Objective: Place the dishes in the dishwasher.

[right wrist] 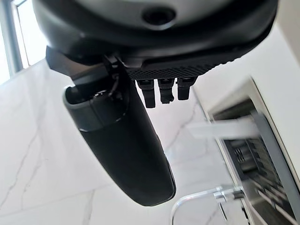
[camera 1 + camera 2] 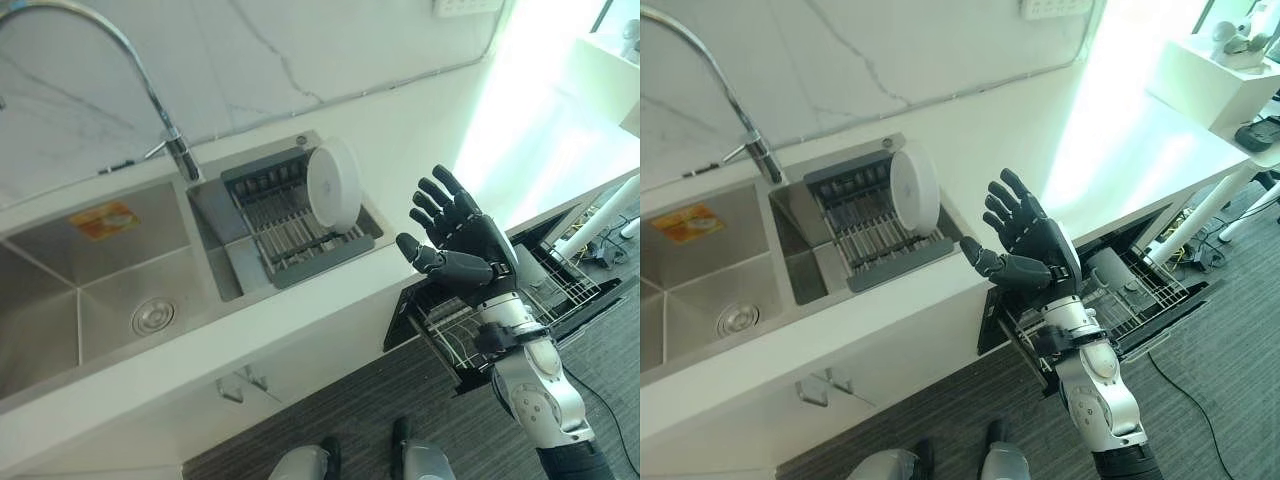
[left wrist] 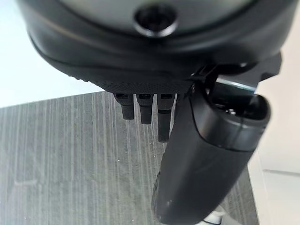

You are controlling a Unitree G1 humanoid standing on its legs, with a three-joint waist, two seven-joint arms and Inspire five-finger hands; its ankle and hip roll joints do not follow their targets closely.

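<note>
White counter holds a sink rack with one plate standing upright. My right hand hovers with fingers spread, empty, above the dishwasher; my left hand hangs loose, empty.

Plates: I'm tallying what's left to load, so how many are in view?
1. A white plate stands on edge in the drying rack beside the sink. Others may be hidden in the open dishwasher's rack.

One white plate upright in one grey rack, upper middle. One faucet, upper left. Two sink basins, left. One open dishwasher, right.
</note>
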